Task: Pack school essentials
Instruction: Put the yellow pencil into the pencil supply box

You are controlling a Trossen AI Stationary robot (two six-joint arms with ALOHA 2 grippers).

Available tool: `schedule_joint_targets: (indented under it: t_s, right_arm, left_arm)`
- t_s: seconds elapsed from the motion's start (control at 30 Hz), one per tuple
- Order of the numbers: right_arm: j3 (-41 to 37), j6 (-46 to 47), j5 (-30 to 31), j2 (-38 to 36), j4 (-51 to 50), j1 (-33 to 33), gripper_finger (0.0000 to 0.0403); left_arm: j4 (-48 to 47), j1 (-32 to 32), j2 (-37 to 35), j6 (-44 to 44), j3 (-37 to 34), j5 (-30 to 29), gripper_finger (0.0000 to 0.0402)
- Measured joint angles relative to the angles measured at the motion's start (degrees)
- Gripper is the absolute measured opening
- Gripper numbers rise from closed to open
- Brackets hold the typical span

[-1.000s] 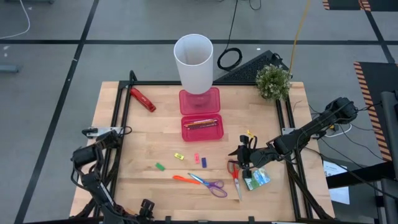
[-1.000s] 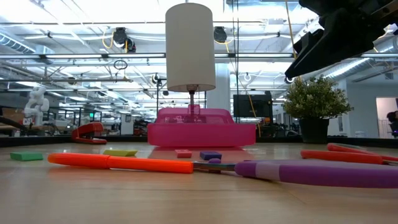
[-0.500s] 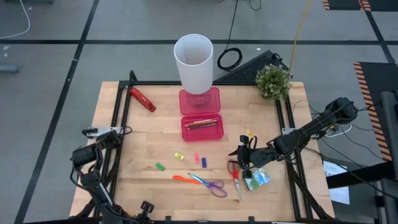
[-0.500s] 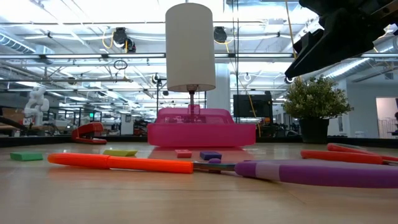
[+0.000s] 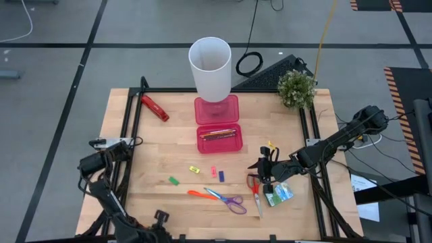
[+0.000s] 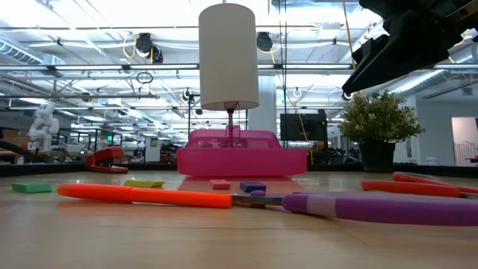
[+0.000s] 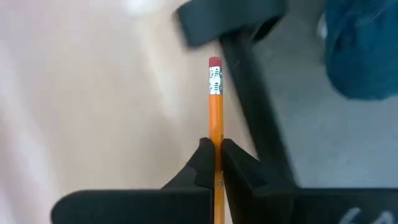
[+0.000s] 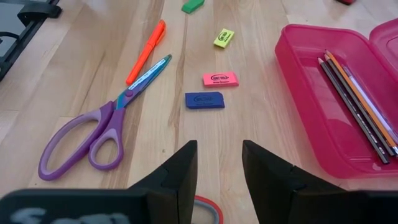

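- Left gripper (image 7: 216, 163) pressed together on an orange pencil (image 7: 215, 99), eraser end pointing forward past the fingers (image 7: 239, 168); seen from above at the near left corner of the table (image 5: 142, 155), beside the black frame rail.
- Right gripper (image 8: 217, 165) spread apart, holding nothing, hanging above the table at the right side, over the red-handled scissors (image 5: 256, 191) and just beside the green-white packet (image 5: 280, 194).
- Just ahead of the right fingers (image 8: 183, 168): blue eraser (image 8: 204, 100), then pink eraser (image 8: 219, 78), yellow eraser (image 8: 224, 38) and green eraser (image 8: 192, 5) farther off, all flat on the wood and apart from each other.
- Purple-handled scissors (image 8: 93, 134) flat on the table, blades closed, tip close to an orange marker (image 8: 145, 51) lying beside.
- Pink case (image 5: 219, 138) open in the middle of the table, several thin pencils (image 8: 357, 99) lying side by side inside.
- Behind the case, its lid (image 5: 217, 109) with the tall white lamp shade showing over it.
- Far left: red-and-black tool (image 5: 154, 106) lying alone; far right corner: small green plant (image 5: 296, 88).
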Motion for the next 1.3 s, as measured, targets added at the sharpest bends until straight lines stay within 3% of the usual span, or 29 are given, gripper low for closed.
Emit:
schedule_joint_targets:
  t_s: [0.17, 0.37, 0.53, 0.77, 1.07, 1.3]
  right_arm:
    - [0.0, -0.2, -0.2, 0.0, 0.0, 0.0, 0.0118]
    - [0.0, -0.7, -0.2, 0.0, 0.0, 0.0, 0.0118]
    - [0.0, -1.5, -0.2, 0.0, 0.0, 0.0, 0.0118]
    - [0.0, -5.1, 0.1, 0.0, -1.0, 0.0, 0.0118]
    - [0.0, -9.1, 3.0, -1.0, -5.1, 0.0, 0.0118]
    - [0.0, -5.6, 3.2, -5.7, -12.1, 0.0, 0.0118]
  left_arm:
    - [-7.6, 2.0, -3.2, 0.2, 0.1, -1.4, 0.0033]
    - [-15.2, 6.8, -8.5, 3.3, 0.1, -5.0, 0.0026]
    - [-18.7, 13.6, -13.9, 8.8, 0.1, -8.9, 0.0013]
    - [-19.7, 27.0, -21.1, 22.1, 0.2, -14.7, 0.0029]
    - [-5.0, 46.9, -22.8, 43.2, 0.2, -15.5, 0.0021]
    - [9.9, 57.2, -22.8, 53.4, 0.2, -12.5, 0.0030]
